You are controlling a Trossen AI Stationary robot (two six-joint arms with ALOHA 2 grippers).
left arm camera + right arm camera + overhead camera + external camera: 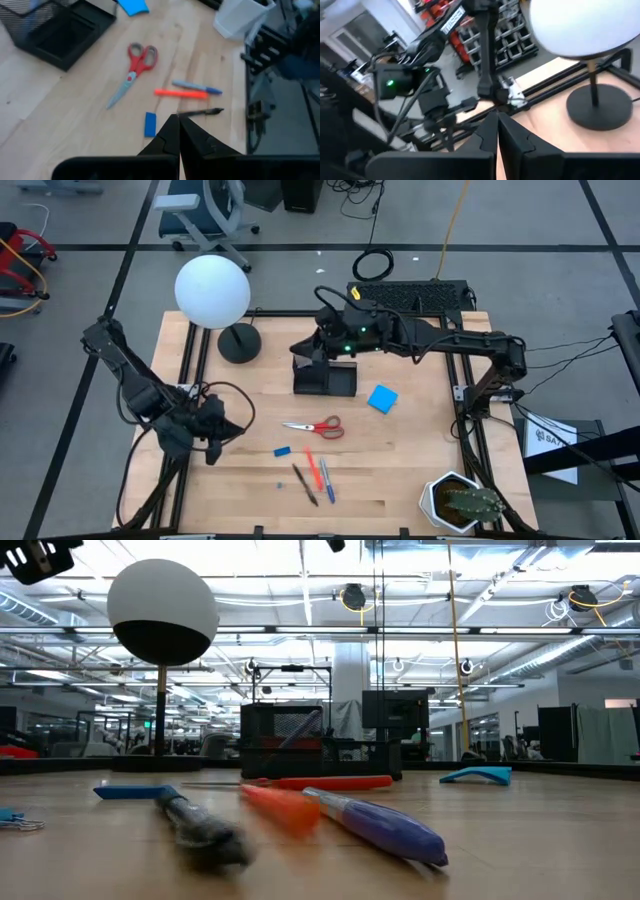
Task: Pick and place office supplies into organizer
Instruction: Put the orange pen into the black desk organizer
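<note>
Both hands clenched & empty, right hand (308,350) hovering over organizer (324,377), left hand (238,427) parked nr counter edge; next prob grab scissors (315,426).

A robotics lab in a large industrial hall is indicated: exposed ceiling trusses (480,600) and strip lighting are seen beyond the wooden surface (400,450), cables (375,265) are strewn over grey floor, and metal racks (512,30) stand nearby.
</note>
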